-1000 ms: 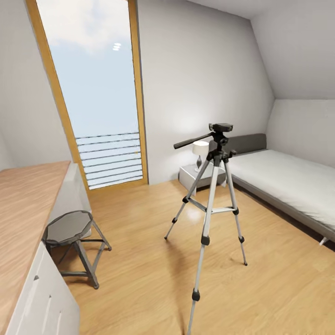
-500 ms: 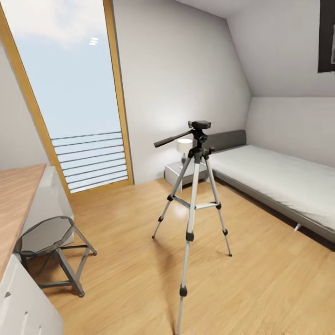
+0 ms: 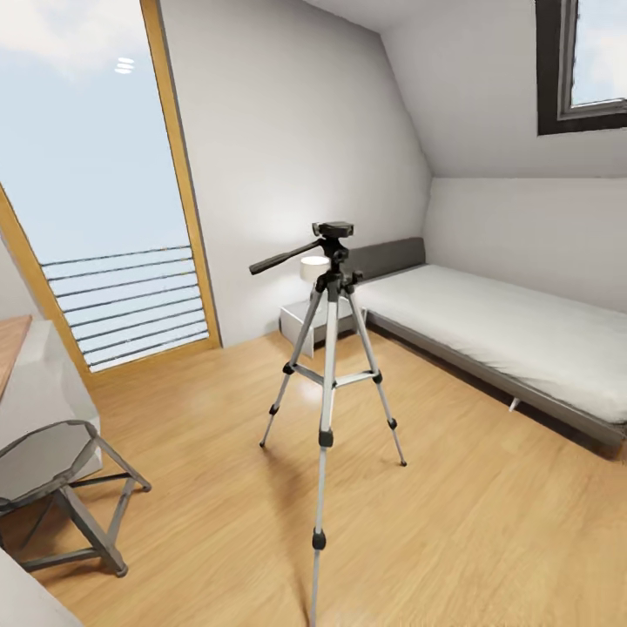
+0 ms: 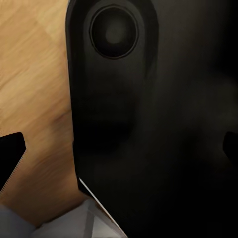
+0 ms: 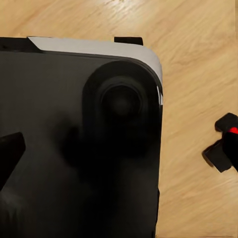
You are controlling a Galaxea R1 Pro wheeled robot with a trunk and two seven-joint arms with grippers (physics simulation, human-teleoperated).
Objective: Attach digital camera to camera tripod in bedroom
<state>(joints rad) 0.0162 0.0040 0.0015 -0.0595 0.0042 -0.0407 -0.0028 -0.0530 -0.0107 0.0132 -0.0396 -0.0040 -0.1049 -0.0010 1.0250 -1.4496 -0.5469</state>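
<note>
The camera tripod (image 3: 328, 348) stood upright on the light wood floor (image 3: 470, 514) near the middle of the bedroom, its three silver legs spread wide. On top was its black head, and the long black pan handle (image 3: 277, 259) pointed from the head toward the tall window (image 3: 87, 192) with the wooden frame. No camera sat on the tripod head.

Behind the tripod, against the white wall, there was a small nightstand (image 3: 300, 322) with a white lamp (image 3: 313, 268) on it. Beside it, the bed (image 3: 496, 335) with the grey frame ran along the wall under the sloped ceiling, and a dark-framed skylight (image 3: 583, 65) was above it. A grey octagonal stool (image 3: 57, 483) stood well apart from the tripod, on the robot's left side, just beside a white worktop unit (image 3: 35, 383).

In the left wrist view, a dark fingertip of the left pincer (image 4: 11, 153) showed over the floor next to the robot's black body (image 4: 158, 124); I cannot tell whether this pincer was open or closed. In the right wrist view, a dark fingertip of the right pincer (image 5: 10, 153) lay before the black body, and its state is also not clear. Near the edge of this view, a small black thing with a red spot (image 5: 225, 141) was seen over the floor, perhaps the digital camera, but too little of it showed to be sure.
</note>
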